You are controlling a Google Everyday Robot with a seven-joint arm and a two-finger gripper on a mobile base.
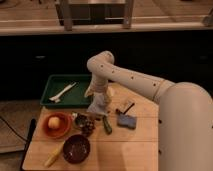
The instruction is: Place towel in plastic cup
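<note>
Gripper (96, 96) hangs at the end of the smooth white arm, pointing down over the back-centre of the wooden table (130, 147), just right of the green tray (50, 85). Jaws stand wide apart, with nothing clamped between them.

Towel (98, 108): limp, pale grey-blue cloth, directly under the gripper in a loose, roughly triangular drape that is wider at the bottom. Cannot tell whether its top edge touches the fingers. Plastic cup: cannot pick it out with certainty; the cloth covers the spot below the gripper.

Tray: shallow, rectangular, hard green plastic with a raised rim. It holds one pale, slim utensil (62, 92) lying diagonally.

Front left: orange bowl (56, 131), round and glossy, with a yellow-orange round fruit (53, 121) inside. Near it, toward the table edge, sits a dark maroon bowl (76, 149), and a long yellow piece (54, 155) lies just beside that.

Right of the towel:
- a short dark green oblong (107, 125), lying flat
- a darker blue rectangular pad (126, 121), matte and soft-looking
- a small dark bar (125, 106), angled, just behind the pad

Table surface is light wood with visible planks.
</note>
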